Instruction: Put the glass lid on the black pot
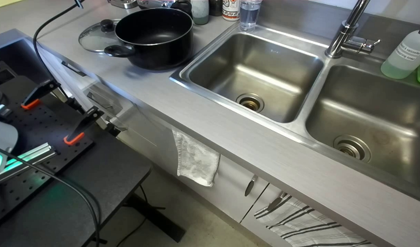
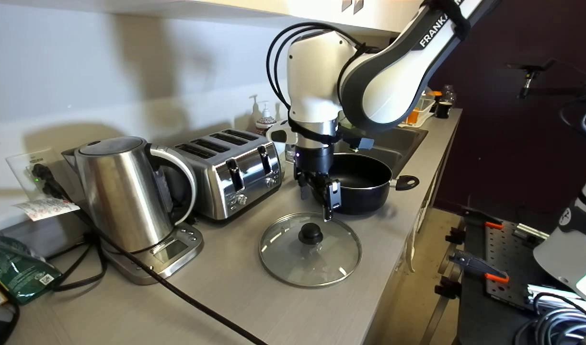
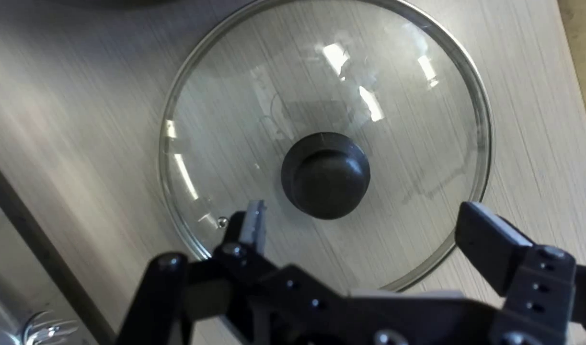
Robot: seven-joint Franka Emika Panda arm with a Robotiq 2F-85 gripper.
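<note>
The gripper (image 3: 363, 215) hangs above the glass lid (image 2: 310, 258), fingers (image 3: 487, 249) spread apart, hiding part of the rim (image 3: 485, 124) in the wrist view; in an exterior view, the black pot (image 1: 158, 56) masks some of it. Clear, dark knob (image 2: 311, 233) up, the lid lies flat on the counter (image 2: 221, 292); the uncovered pot stands just beside it, toaster (image 2: 249, 178) and kettle (image 2: 118, 196) near.

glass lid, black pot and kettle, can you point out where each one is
Glass lid (image 2: 310, 259), in an exterior view: on its clear glass.
Black pot (image 1: 160, 55), in an exterior view: on its outer wall.
Kettle (image 2: 122, 196), in an exterior view: on its metal body.
</note>
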